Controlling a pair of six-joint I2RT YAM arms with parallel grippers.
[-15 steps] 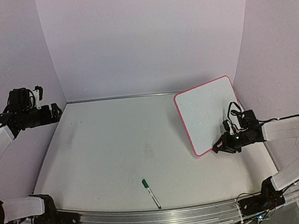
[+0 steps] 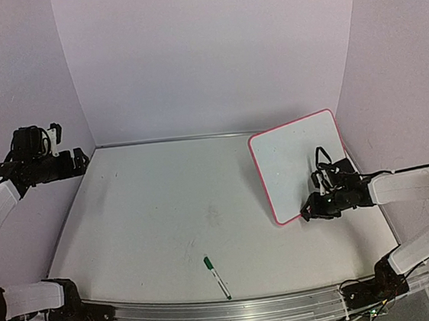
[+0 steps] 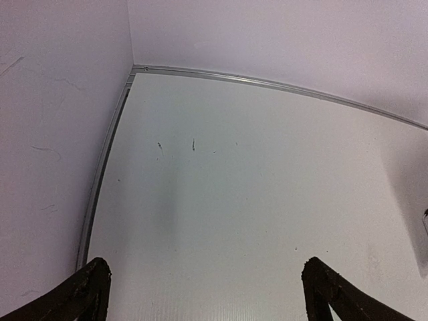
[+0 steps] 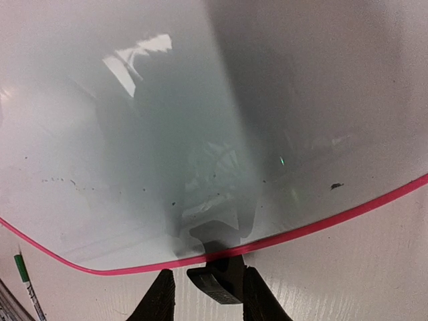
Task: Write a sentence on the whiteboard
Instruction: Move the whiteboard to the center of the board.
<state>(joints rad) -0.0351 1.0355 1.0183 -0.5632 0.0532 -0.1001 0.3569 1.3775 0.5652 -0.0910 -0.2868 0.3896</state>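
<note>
The whiteboard [image 2: 295, 163] sits at the right of the top view, over the table [image 2: 166, 211], near the right wall. Its white face turns up toward the camera. Its pink rim's left side runs steeply from upper left down to lower right, so the board is skewed counterclockwise against the table's edges. From this angle it looks nearly square, and I cannot tell which way its long axis runs.

The right gripper [image 2: 310, 212] meets the board at its lower edge, near the bottom corner. In the right wrist view its two fingers [image 4: 159, 297] are drawn in on either side of a black clip foot [image 4: 217, 281] under the rim, pinching it.

The left gripper [image 3: 207, 297] hangs at the upper left of the top view, jaws spread wide with nothing between them.

A green-capped marker [image 2: 217, 277] lies at lower centre, cap toward the upper left.
</note>
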